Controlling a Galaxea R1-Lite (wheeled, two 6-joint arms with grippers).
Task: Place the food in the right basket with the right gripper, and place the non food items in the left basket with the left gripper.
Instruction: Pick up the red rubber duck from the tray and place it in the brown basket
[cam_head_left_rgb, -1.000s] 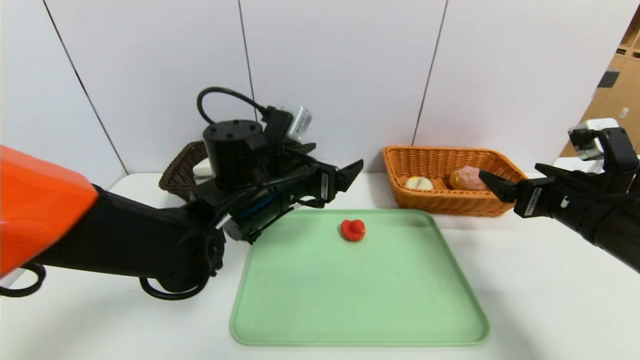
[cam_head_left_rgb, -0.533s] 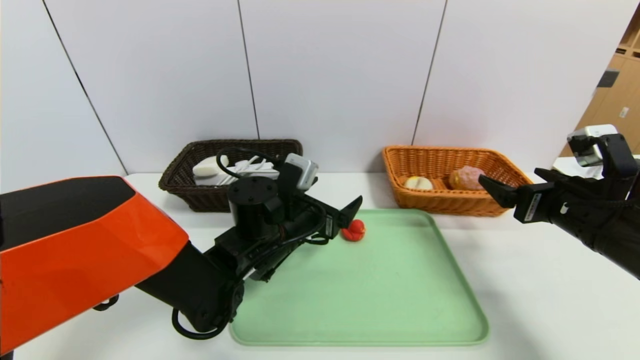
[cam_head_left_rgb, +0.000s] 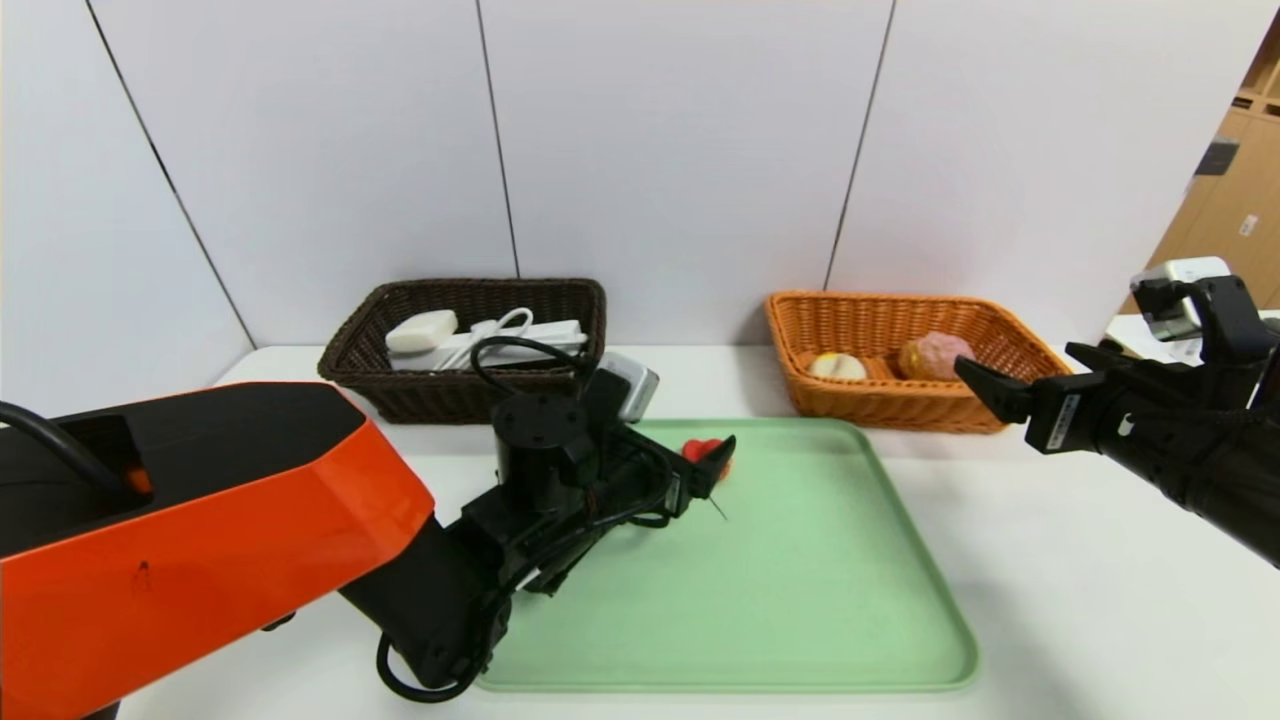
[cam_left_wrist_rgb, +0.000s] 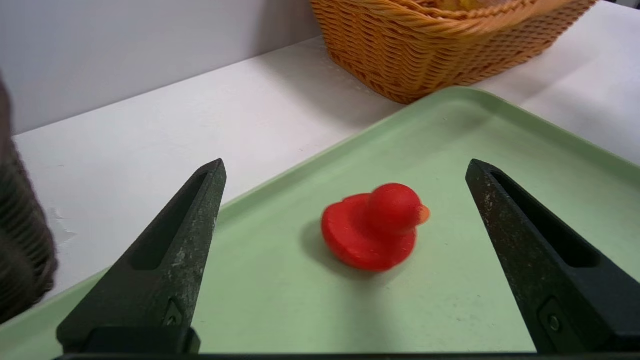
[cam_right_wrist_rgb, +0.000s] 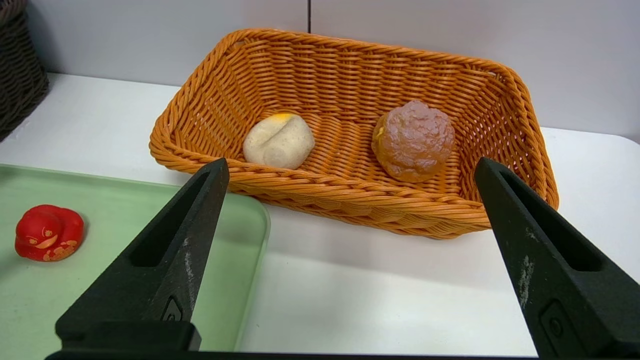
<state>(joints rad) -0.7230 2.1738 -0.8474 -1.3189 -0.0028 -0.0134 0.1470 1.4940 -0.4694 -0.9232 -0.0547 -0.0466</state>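
A red rubber duck (cam_head_left_rgb: 706, 451) sits on the green tray (cam_head_left_rgb: 780, 600) near its far edge; it also shows in the left wrist view (cam_left_wrist_rgb: 372, 227) and the right wrist view (cam_right_wrist_rgb: 48, 232). My left gripper (cam_head_left_rgb: 708, 470) is open, low over the tray, with the duck beyond its fingertips (cam_left_wrist_rgb: 165, 260) and untouched. My right gripper (cam_head_left_rgb: 1000, 385) is open and empty, held above the table near the orange basket (cam_head_left_rgb: 985, 335), which holds a pale bun (cam_right_wrist_rgb: 279, 140) and a brown bun (cam_right_wrist_rgb: 413, 139).
The dark brown basket (cam_head_left_rgb: 365, 345) at the back left holds a white power strip (cam_head_left_rgb: 510, 335) and a white soap-like block (cam_head_left_rgb: 421, 329). The wall stands close behind both baskets. The tray's near half (cam_head_left_rgb: 740, 620) is bare.
My left gripper has come almost straight down towards the duck, still open. The right gripper has barely moved.
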